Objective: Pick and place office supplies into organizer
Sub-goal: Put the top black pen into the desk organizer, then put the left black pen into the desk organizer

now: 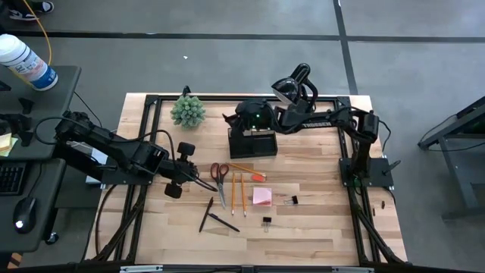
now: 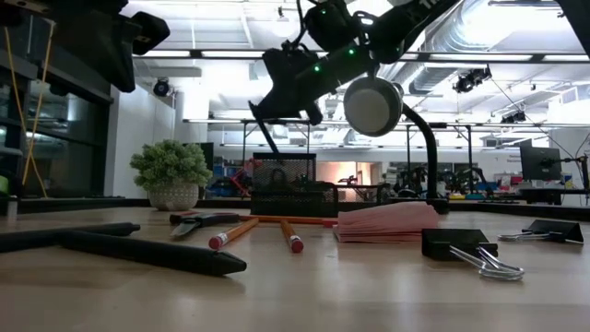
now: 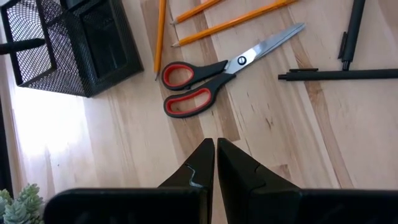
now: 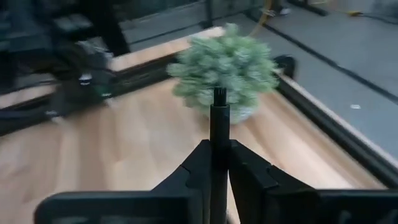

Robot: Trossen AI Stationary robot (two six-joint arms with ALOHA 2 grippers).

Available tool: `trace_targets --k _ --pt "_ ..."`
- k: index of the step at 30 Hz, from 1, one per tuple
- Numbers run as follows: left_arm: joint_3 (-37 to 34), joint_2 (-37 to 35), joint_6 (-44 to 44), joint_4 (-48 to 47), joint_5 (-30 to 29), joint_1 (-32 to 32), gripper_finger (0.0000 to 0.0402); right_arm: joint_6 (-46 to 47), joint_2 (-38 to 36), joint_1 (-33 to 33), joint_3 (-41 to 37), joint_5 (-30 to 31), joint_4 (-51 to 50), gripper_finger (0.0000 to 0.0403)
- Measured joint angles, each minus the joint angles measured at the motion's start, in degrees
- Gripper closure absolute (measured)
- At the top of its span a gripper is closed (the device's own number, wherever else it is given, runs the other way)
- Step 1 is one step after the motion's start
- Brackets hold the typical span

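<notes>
My right gripper (image 1: pixel 236 118) reaches from the right over the far left corner of the black mesh organizer (image 1: pixel 254 141), shut on a black pen (image 4: pixel 219 118). My left gripper (image 3: pixel 215 144) hovers shut and empty just left of the red-handled scissors (image 3: pixel 211 78). Lying flat on the table are yellow-orange pencils (image 1: pixel 236 193), two black pens (image 1: pixel 206 214), a pink sticky-note pad (image 1: pixel 262 196) and two binder clips (image 1: pixel 291 200). My right gripper pinches the black pen's shaft (image 4: pixel 219 163) between its two fingers. The pen lies along the fingers and sticks out past their tips toward the plant. The fingers come nearly level from the table's right. The pen is lifted clear, above the organizer.
A small green plant (image 1: pixel 188 111) stands at the far left, straight ahead of the held pen. The black desk lamp (image 1: pixel 292 83) stands at the far edge behind the right arm. Bare wood lies between the organizer and the plant and along the near edge.
</notes>
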Motion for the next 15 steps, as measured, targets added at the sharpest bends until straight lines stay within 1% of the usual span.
trace_targets --k 4,9,15 --pt "0.0 0.0 0.0 0.8 0.0 0.0 0.0392 -0.2 0.0 0.0 0.0 -3.1 -0.2 0.0329" --pt "0.0 0.0 0.0 0.8 0.0 0.0 0.0392 -0.2 0.0 0.0 0.0 -2.3 -0.4 0.0303" --pt "0.0 0.0 0.0 0.8 0.0 0.0 0.0392 -0.1 -0.6 0.0 0.3 -2.5 -1.2 0.0299"
